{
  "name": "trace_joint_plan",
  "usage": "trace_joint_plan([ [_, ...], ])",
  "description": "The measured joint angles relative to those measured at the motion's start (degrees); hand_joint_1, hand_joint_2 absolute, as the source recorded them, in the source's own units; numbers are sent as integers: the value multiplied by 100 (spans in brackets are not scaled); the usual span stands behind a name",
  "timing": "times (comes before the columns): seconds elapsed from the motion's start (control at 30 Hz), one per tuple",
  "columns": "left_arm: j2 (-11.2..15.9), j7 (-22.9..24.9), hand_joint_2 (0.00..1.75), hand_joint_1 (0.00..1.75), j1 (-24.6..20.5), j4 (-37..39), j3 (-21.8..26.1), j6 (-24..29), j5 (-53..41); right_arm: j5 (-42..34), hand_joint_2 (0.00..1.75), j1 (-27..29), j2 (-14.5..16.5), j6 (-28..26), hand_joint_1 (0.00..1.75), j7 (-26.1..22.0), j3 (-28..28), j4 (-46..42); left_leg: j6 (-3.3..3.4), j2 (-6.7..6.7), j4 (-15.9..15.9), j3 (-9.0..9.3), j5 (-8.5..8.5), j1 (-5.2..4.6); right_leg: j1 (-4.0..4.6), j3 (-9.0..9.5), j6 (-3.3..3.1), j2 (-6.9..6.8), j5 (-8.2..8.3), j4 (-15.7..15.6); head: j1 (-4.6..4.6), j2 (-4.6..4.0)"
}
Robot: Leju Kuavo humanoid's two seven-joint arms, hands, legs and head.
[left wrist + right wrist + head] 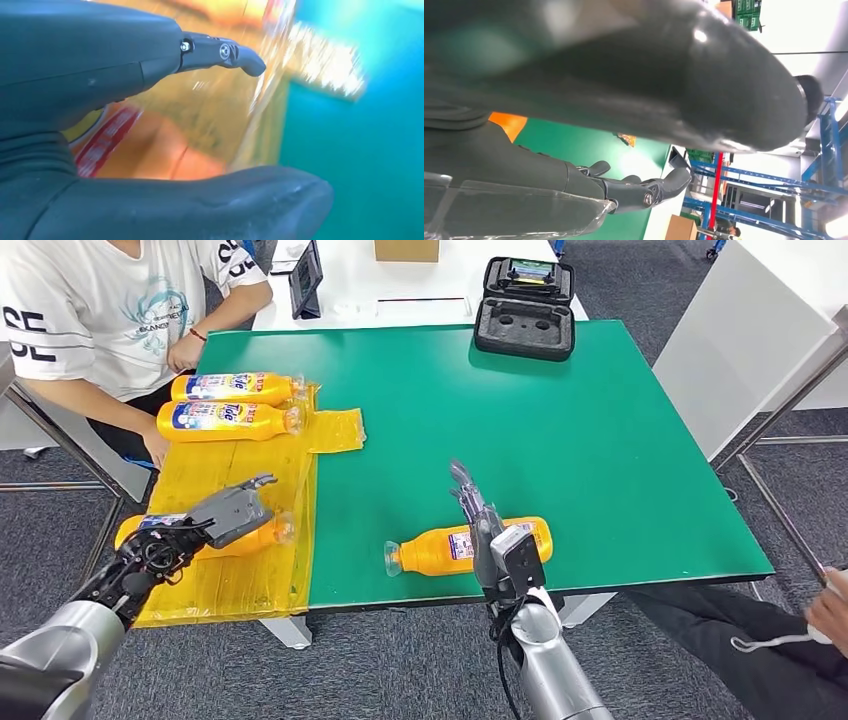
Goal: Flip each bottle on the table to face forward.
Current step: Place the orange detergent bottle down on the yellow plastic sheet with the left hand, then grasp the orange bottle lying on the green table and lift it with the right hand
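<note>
Nearest the counter's front edge (pixel 650 585), the right hand (pixel 487 530) stands fingers up and spread, holding nothing, right in front of an orange bottle (pixel 440 552) lying on its side, long axis running along that edge, clear cap end toward the yellow sheet (pixel 250 585). That hand is clearly the nearer one, so I judge this bottle is its to turn. On the sheet by the same front edge, the left hand (pixel 232 512) hovers over a second orange bottle (pixel 268 534), also on its side; whether the fingers actually grip it I cannot tell. Farther back on the sheet, two labelled bottles (pixel 225 420) lie parallel, blue labels up, a person's hand (pixel 183 352) close by.
</note>
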Motion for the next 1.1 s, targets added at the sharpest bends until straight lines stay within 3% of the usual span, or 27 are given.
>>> trace_joint_plan([
  [0.13, -146, -450, 0, 0, 125, -186, 351, 867, 487, -10, 0, 24, 0, -21, 0, -6, 2, -15, 0, 0, 0, -8, 0, 0, 0, -8, 0, 0, 0, 0, 1, 0],
  [0.27, -343, -1044, 0, 0, 263, -468, 724, 2137, 1041, -81, 0, 18, 1, -32, 0, -32, 10, -11, 0, -1, 0, -14, 0, 1, 0, -11, 0, 0, 0, 0, 1, 0],
  [0.5, -463, -1187, 0, 0, 795, -1724, 921, 3840, 2238, -202, 0, -98, 21, -66, 0, -68, 146, 109, 0, 1, 0, -18, -1, 1, 0, -17, 0, 1, 0, 0, 0, 0],
  [0.67, -561, -1194, 0, 0, 1236, -2822, 1097, 3931, 3093, -223, 0, -274, 25, -184, 0, -96, 266, 256, 0, -1, 0, -20, -1, 1, 0, -17, 0, 0, 0, 0, 1, 0],
  [0.8, -666, -1197, 0, 0, 1672, -3614, 1186, 3705, 3800, 100, 0, -357, -36, -455, 0, -7, 357, 290, 1, 1, 0, -21, -1, -1, -1, -20, 0, 1, 0, -1, 0, 0],
  [1.03, -749, -1199, 0, 0, 2159, -4407, 1231, 3608, 3927, 324, 0, -477, -170, -610, 0, 163, 451, 290, 1, -2, 0, -25, -1, -1, -1, -23, 0, -1, -1, -2, 0, -1],
  [1.1, -763, -1199, 0, 0, 2204, -4507, 1245, 3600, 3944, 390, 87, -490, -193, -644, 0, 223, 467, 290, 1, -2, 0, -26, -1, 0, 0, -23, 0, -1, 0, -1, 0, 0],
])
